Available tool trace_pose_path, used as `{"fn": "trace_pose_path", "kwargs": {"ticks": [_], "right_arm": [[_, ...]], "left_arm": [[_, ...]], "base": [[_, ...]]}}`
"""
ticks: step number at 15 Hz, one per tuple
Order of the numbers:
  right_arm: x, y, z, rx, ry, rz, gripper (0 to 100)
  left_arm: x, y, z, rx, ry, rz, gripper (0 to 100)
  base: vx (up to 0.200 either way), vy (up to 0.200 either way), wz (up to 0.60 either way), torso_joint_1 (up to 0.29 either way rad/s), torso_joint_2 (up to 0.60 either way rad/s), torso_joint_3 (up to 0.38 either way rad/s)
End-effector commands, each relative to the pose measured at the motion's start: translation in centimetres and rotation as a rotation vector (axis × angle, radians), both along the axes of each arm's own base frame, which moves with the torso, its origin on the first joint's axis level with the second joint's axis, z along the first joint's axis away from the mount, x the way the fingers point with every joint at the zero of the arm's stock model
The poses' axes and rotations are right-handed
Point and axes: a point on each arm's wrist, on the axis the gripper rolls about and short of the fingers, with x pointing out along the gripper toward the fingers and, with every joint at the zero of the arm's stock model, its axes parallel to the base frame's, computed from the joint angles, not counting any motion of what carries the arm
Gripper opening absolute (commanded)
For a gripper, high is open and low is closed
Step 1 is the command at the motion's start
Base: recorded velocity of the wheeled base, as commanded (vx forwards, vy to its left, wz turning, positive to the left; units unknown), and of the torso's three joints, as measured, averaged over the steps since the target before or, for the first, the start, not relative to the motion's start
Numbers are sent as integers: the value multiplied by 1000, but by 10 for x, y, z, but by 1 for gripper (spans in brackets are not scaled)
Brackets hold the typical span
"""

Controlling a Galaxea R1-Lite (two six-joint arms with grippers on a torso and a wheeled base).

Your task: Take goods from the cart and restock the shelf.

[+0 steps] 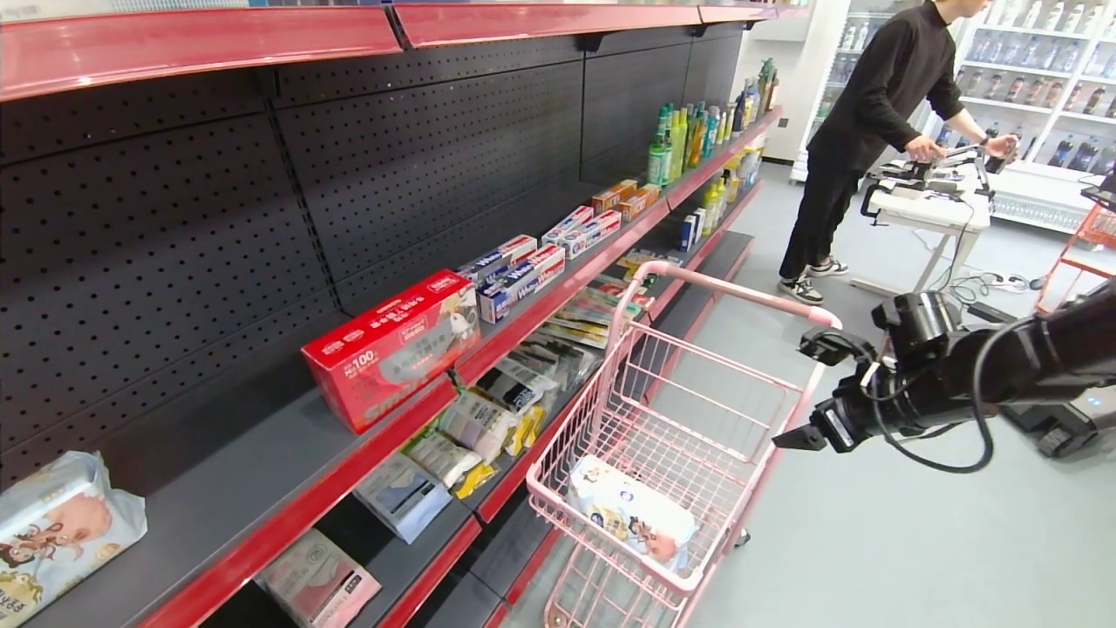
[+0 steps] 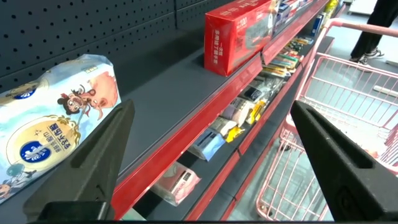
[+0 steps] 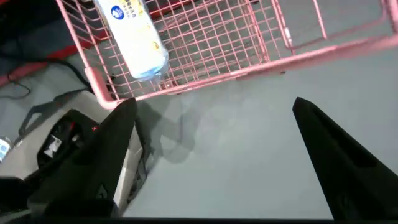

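In pink cart (image 1: 741, 294), parked tight alongside shelf (image 1: 227, 480) for short carry: one soft pack (image 1: 632, 519) at near end; R gripper (image 1: 806, 392) beside cart, L gripper (image 2: 212, 109) over shelf by stocked pack (image 1: 52, 528), fingers (image 3: 336, 155) on both wide open, empty, prob. set for grab.

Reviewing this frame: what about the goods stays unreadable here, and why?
Pack on the shelf: head view, cut off by the picture's edge; left wrist view, partly behind a finger of the left end effector.
Pack in the cart: right wrist view, cut off by the picture's edge.
Lower-shelf goods: head view, partly tucked under the lip of the upper shelf.
Bottles: head view, too small to tell apart.
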Motion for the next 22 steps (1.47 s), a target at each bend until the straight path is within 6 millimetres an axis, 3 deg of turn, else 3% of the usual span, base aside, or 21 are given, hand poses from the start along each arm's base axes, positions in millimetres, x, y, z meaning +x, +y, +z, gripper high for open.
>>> {"fn": "trace_pose_path", "kwargs": {"ticks": [1,4,12,22], "right_arm": [[26,18,-47,-26,71,87,100],[45,37,-61,-41,63,132,100],[52,92,-69,-77,44,226,100],[61,112,-67,-116,70,249,100]], "left_arm": [[0,0,0,-1,1,0,100],[0,0,0,-1,1,0,100],[0,0,0,-1,1,-1,100],[0,0,0,-4,0,-1,100]], "base": [[0,0,0,0,0,0],[0,0,0,0,0,0],[0,0,0,0,0,0],[0,0,0,-36,78,40]]}}
